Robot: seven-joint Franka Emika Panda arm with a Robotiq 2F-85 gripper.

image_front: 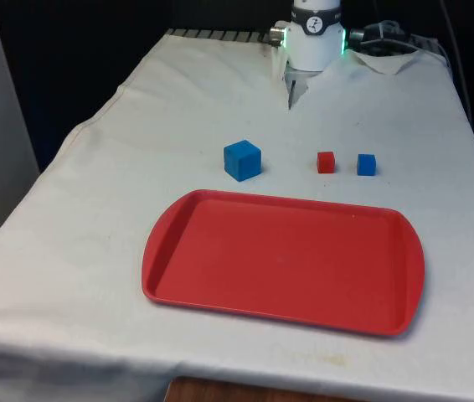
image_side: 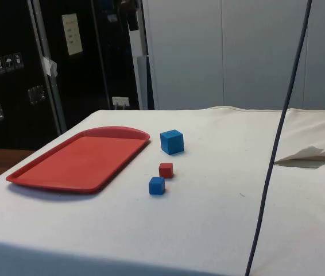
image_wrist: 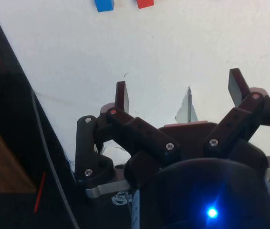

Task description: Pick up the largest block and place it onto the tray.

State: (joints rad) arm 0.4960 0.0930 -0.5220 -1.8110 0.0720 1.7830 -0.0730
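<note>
The largest block, a blue cube (image_front: 243,160) (image_side: 171,141), rests on the white cloth just behind the red tray (image_front: 283,260) (image_side: 76,161). Toward the front view's right sit a small red block (image_front: 326,162) (image_side: 166,169) (image_wrist: 145,3) and a small blue block (image_front: 366,164) (image_side: 157,185) (image_wrist: 104,5). My gripper (image_front: 290,90) (image_wrist: 180,90) hangs at the table's far end, well behind all three blocks. It is open, its fingers (image_wrist: 122,95) spread wide with nothing between them. The tray holds nothing.
A crumpled fold of white cloth (image_front: 388,59) (image_side: 317,152) lies near the robot's base. A dark cable (image_side: 271,155) hangs across the side view. The table's left edge (image_front: 86,126) drops off beside the tray.
</note>
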